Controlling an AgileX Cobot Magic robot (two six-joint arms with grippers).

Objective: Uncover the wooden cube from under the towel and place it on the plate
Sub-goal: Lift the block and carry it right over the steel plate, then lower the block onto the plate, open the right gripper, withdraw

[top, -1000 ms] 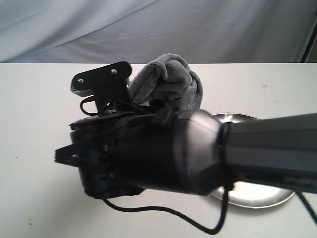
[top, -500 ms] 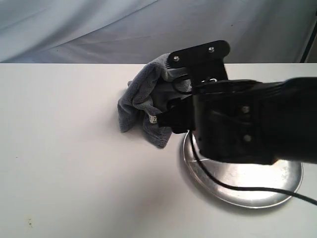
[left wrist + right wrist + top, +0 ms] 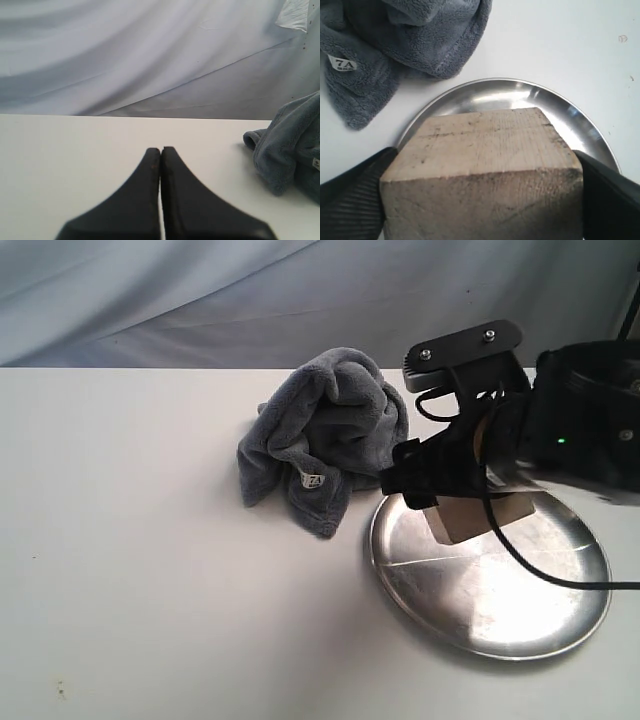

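The left end effector (image 3: 160, 192) lies low over the table (image 3: 130, 540), its two black fingers pressed together with nothing between them. To its right the towel (image 3: 325, 435) sits crumpled in a heap, in the same spot as half a second ago, its small white label (image 3: 313, 481) facing forward. A second ago the right arm filled the middle of the exterior view and hid most of the plate (image 3: 500, 610). Half a second ago it was over the plate's rear left edge. Now it has swung to the right, and the plate shows almost whole. The wooden cube (image 3: 480, 520), hidden behind the arm before, is now in plain sight over the rear left part of the plate, just beside the towel. The right end effector (image 3: 481, 197) pinches the cube between widely spread fingers, one on each side face. Whether the cube's underside touches the plate cannot be told.

The table is plain white and matte, with a few small dark specks. The plate is shiny and mirrors the light. Behind the table hangs a pale blue-grey cloth backdrop (image 3: 200, 300) in soft folds.
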